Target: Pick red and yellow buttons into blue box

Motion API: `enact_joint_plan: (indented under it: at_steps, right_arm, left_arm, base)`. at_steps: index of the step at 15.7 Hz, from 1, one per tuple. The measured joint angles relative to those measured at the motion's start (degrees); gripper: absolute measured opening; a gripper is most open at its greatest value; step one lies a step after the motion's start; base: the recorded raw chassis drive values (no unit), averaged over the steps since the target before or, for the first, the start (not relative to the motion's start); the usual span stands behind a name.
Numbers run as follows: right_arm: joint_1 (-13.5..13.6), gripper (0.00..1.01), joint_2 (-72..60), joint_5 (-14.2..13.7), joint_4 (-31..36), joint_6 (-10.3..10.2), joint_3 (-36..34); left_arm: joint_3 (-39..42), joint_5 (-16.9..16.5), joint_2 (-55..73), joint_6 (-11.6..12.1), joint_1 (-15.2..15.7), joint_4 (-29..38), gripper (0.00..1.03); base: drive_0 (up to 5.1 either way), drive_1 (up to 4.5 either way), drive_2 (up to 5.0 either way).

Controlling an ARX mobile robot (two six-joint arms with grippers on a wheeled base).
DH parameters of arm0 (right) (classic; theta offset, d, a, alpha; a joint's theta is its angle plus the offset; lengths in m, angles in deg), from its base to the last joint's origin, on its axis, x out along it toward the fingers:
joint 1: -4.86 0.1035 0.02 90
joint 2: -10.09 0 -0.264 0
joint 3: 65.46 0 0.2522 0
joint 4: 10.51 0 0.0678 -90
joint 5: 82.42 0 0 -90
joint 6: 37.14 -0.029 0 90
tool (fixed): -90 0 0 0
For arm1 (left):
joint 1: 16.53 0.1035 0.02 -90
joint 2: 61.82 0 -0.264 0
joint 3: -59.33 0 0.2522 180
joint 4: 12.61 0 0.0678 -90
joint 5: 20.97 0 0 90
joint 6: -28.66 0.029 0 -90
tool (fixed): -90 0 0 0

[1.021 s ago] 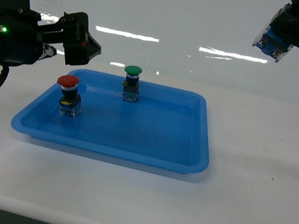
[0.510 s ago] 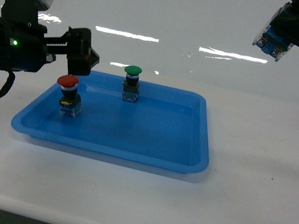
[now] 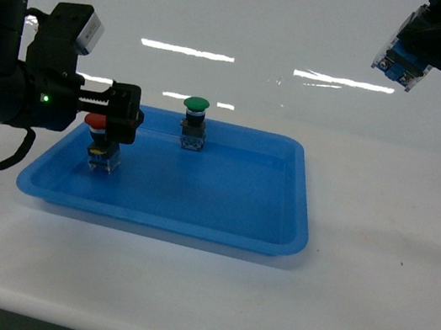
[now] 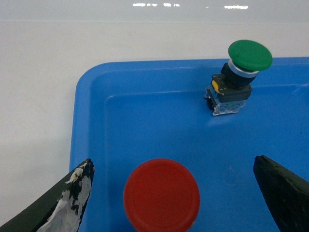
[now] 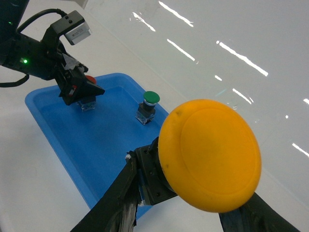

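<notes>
While the right tool (image 5: 181, 203) grips the yellow button (image 5: 210, 154), the red button (image 4: 161, 195) sits between the open left tool's (image 4: 174, 193) fingers.

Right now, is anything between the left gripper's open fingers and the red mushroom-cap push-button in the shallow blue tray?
Nothing visible. The left gripper is open, and the red mushroom-cap push-button sits between its fingers with clear gaps on both sides. The green-capped button stands farther back in the shallow blue tray, clear of the approach.

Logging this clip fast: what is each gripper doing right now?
Left gripper: open, jaws either side of the red mushroom-capped push-button.
Right gripper: closed on the yellow mushroom-capped push-button.
</notes>
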Motion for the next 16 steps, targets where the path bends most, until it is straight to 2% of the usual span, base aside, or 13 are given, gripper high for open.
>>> enact_joint_plan:
  at_steps: [11, 16]
  right_arm:
    - [0.00, 0.37, 0.00, 0.02, 0.02, 0.00, 0.00]
    - [0.00, 0.37, 0.00, 0.02, 0.00, 0.00, 0.00]
  left_arm:
    - [-3.78, -0.77, 5.99, 1.92, -0.02, -1.99, 0.98]
    - [-4.48, -1.16, 6.93, 4.02, 0.00, -3.23, 0.98]
  base:
    - [0.0, 0.00, 0.0]
    - [0.0, 0.00, 0.0]
